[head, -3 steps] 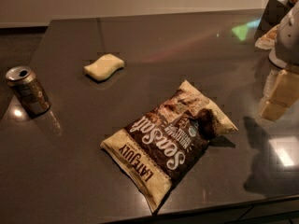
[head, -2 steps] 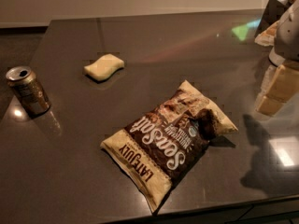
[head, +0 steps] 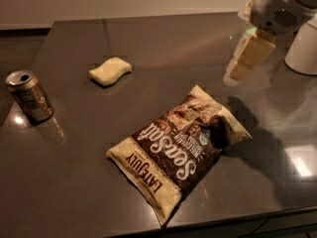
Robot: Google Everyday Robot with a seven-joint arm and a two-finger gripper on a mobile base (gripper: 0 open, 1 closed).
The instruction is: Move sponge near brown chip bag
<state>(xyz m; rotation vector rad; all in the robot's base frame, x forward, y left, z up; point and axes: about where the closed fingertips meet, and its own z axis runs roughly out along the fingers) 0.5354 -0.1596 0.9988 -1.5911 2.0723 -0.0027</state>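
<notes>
The sponge (head: pixel 110 71), a small pale yellow block with wavy sides, lies on the dark table (head: pixel 74 182) at the back left. The brown chip bag (head: pixel 181 145), dark brown with cream ends and "Sea Salt" script, lies flat near the front middle. My gripper (head: pixel 237 71) hangs above the table at the right rear. It is up and to the right of the bag, far to the right of the sponge, and holds nothing that I can see.
A metallic drink can (head: pixel 29 95) stands upright at the table's left edge. The white arm housing (head: pixel 277 6) and a white canister fill the upper right corner. The table's front edge runs just below the bag.
My gripper has moved left and farther back over the table, away from the right edge. The sponge, bag and can have not moved.
</notes>
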